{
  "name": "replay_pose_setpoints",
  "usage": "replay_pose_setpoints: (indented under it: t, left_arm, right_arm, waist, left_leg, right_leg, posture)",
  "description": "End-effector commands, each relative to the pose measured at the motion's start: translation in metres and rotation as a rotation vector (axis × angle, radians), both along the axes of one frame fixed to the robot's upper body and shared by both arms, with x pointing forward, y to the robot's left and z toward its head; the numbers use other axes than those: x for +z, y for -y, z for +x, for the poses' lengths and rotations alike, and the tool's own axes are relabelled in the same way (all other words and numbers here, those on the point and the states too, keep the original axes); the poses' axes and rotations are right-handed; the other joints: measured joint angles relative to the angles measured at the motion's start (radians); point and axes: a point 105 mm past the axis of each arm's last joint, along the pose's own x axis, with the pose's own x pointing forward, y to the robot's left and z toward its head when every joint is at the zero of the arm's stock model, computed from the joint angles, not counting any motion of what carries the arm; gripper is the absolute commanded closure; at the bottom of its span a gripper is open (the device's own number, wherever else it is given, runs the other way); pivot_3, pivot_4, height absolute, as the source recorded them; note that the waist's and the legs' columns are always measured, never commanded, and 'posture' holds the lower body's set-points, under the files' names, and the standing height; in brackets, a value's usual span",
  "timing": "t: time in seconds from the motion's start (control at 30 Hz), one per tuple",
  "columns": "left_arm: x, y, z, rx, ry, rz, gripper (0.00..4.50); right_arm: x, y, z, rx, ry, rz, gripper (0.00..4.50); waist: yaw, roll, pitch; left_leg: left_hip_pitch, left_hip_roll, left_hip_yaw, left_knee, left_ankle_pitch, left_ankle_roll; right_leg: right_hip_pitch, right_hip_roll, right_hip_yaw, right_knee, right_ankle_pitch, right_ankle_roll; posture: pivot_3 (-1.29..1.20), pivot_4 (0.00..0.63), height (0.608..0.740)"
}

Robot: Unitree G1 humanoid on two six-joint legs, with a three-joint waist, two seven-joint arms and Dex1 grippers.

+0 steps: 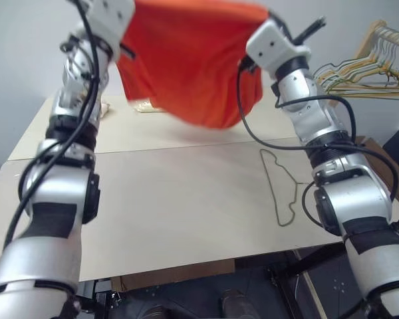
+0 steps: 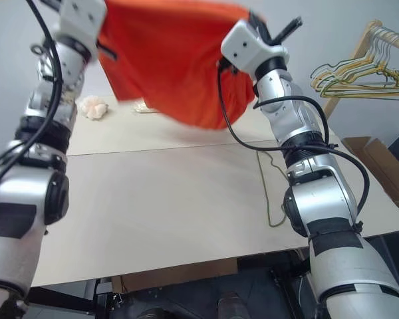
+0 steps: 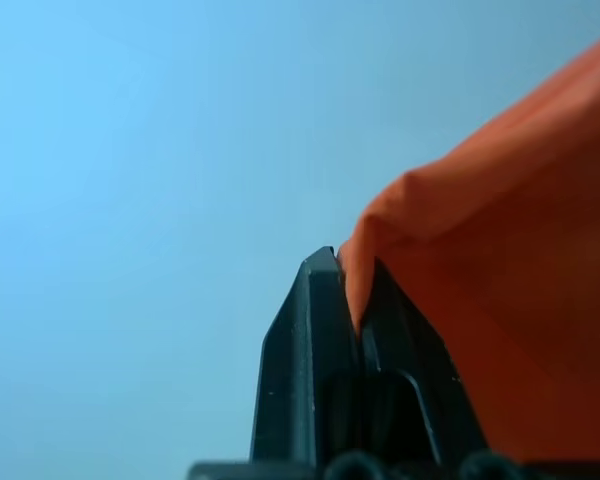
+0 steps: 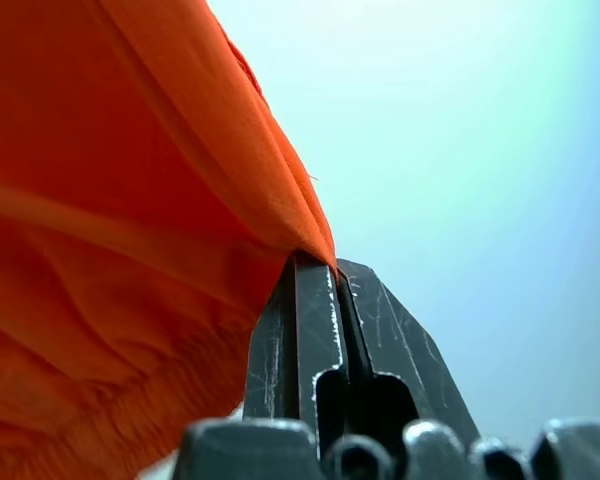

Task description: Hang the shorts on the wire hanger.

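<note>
Left gripper (image 3: 352, 290): clamped on one corner of the shorts (image 1: 186, 63), raised high above the table (image 1: 173, 199).
Shorts: stretched between both grippers, hanging clear of the tabletop.
Wire hanger (image 1: 281, 189): flat on the table, beside the right arm.
Right gripper (image 4: 332, 275): pinched onto the shorts' opposite edge.
Coloured hangers (image 1: 366, 76): bunched on a rack, far right.

A wide, pale beige tabletop (image 1: 173, 199), made of two flat boards meeting at a straight seam, filled the middle of the room. Behind it stood a plain, light grey wall (image 1: 26, 46), evenly lit. At the far right, a light wooden clothes rail (image 1: 374, 30) carried a bunch of thin yellow, green and pink wire hangers (image 1: 366, 76). Beside the table's right edge sat a brown cardboard box (image 2: 379, 166). Below the near edge lay a dark floor (image 1: 206, 292) and a strip of brown cardboard (image 1: 179, 274).
</note>
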Motion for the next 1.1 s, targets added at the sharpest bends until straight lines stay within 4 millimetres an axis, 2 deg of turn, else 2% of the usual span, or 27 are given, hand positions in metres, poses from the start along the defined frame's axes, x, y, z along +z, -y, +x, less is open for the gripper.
replay_pose_setpoints:
  t: [0.03,0.1,0.13,0.17,0.23,0.33,0.43,0.5,0.57,0.7,0.9,1.0,1.1]
  left_arm:
    - [-0.032,0.016,-0.008,-0.19,-0.059,0.202,4.49]
    - [-0.073,0.028,-0.016,-0.347,-0.179,0.383,4.49]
    - [-0.102,0.029,-0.023,-0.429,-0.285,0.495,4.49]
    - [-0.124,0.029,-0.031,-0.493,-0.371,0.583,4.49]
    - [-0.171,0.019,-0.053,-0.605,-0.573,0.718,4.49]
    - [-0.212,0.004,-0.085,-0.712,-0.81,0.784,4.49]
    - [-0.24,-0.009,-0.123,-0.775,-1.031,0.86,4.49]
    - [-0.254,-0.018,-0.148,-0.803,-1.165,0.919,4.49]
    - [-0.262,-0.024,-0.164,-0.804,-1.26,0.93,4.49]
    - [-0.273,-0.028,-0.193,-0.823,-1.401,0.955,4.49]
    - [-0.285,-0.008,-0.226,-0.872,-1.466,0.894,4.49]
    - [-0.287,0.0,-0.236,-0.891,-1.482,0.849,4.49]
    - [-0.292,0.001,-0.246,-0.909,-1.498,0.875,4.49]
  right_arm:
    - [-0.042,0.01,0.001,0.026,-0.061,-0.124,4.5]
    - [-0.076,0.009,-0.001,0.07,-0.14,-0.248,4.5]
    - [-0.096,0.008,-0.003,0.107,-0.196,-0.319,4.5]
    - [-0.113,0.007,-0.007,0.146,-0.24,-0.385,4.5]
    - [-0.15,0.007,-0.018,0.226,-0.343,-0.519,4.5]
    - [-0.19,0.008,-0.032,0.325,-0.481,-0.642,4.5]
    - [-0.219,0.01,-0.042,0.387,-0.59,-0.744,4.5]
    - [-0.235,0.011,-0.047,0.409,-0.651,-0.811,4.5]
    - [-0.25,0.013,-0.051,0.416,-0.706,-0.892,4.5]
    - [-0.264,0.017,-0.053,0.397,-0.73,-0.983,4.5]
    - [-0.276,0.03,-0.059,0.365,-0.743,-1.05,4.5]
    - [-0.28,0.034,-0.07,0.393,-0.742,-1.058,4.5]
    - [-0.286,0.038,-0.083,0.423,-0.747,-1.07,4.5]
  waist:
    - [-0.008,0.0,0.0]
    - [-0.016,0.001,0.0]
    - [-0.022,0.001,0.001]
    - [-0.033,0.002,0.001]
    - [-0.064,0.002,0.002]
    - [-0.101,0.002,0.002]
    - [-0.129,0.002,0.002]
    - [-0.137,0.002,0.002]
    - [-0.133,0.002,0.003]
    - [-0.114,0.003,0.003]
    - [-0.075,0.003,0.003]
    - [-0.053,0.003,0.004]
    - [-0.038,0.003,0.004]
  left_leg:
    - [0.0,0.0,0.0,0.002,0.0,0.0]
    - [0.007,-0.001,0.0,0.003,0.0,0.002]
    - [0.012,-0.001,0.002,0.004,0.0,0.003]
    - [0.016,-0.001,0.002,0.004,0.0,0.005]
    - [0.018,-0.004,0.001,0.005,0.001,0.008]
    - [0.018,-0.006,-0.002,0.005,0.001,0.012]
    - [0.018,-0.004,-0.005,0.006,-0.002,0.016]
    - [0.021,-0.002,-0.005,0.006,-0.003,0.018]
    - [0.029,-0.001,-0.007,0.006,-0.004,0.02]
    - [0.043,0.001,-0.009,0.002,-0.007,0.021]
    - [0.043,0.002,-0.009,0.002,-0.008,0.02]
    - [0.043,0.002,-0.009,0.003,-0.008,0.021]
    - [0.043,0.001,-0.009,0.003,-0.009,0.021]
  right_leg:
    - [0.002,0.0,0.0,-0.002,0.0,0.0]
    - [0.015,-0.001,-0.002,-0.009,-0.001,0.003]
    - [0.023,-0.001,-0.002,-0.014,-0.003,0.006]
    - [0.029,-0.002,-0.002,-0.019,-0.003,0.008]
    - [0.03,-0.005,0.0,-0.019,-0.003,0.009]
    - [0.031,-0.006,0.001,-0.016,-0.002,0.011]
    - [0.032,-0.006,0.003,-0.011,-0.001,0.011]
    - [0.036,-0.005,0.004,-0.01,-0.001,0.011]
    - [0.045,-0.004,0.002,-0.012,-0.001,0.011]
    - [0.061,-0.004,-0.001,-0.023,-0.002,0.011]
    - [0.062,-0.004,0.0,-0.021,-0.002,0.011]
    - [0.062,-0.004,0.0,-0.022,-0.002,0.011]
    - [0.062,-0.005,-0.001,-0.024,-0.002,0.011]
  posture:
    - [-0.17,0.0,0.74]
    - [-0.17,0.0,0.74]
    - [-0.17,0.0,0.74]
    - [-0.18,0.0,0.74]
    - [-0.18,0.0,0.74]
    - [-0.17,0.0,0.74]
    - [-0.17,0.0,0.74]
    - [-0.16,0.0,0.74]
    - [-0.16,0.0,0.74]
    - [-0.15,0.0,0.74]
    - [-0.15,0.0,0.74]
    - [-0.16,0.0,0.74]
    - [-0.16,0.0,0.74]
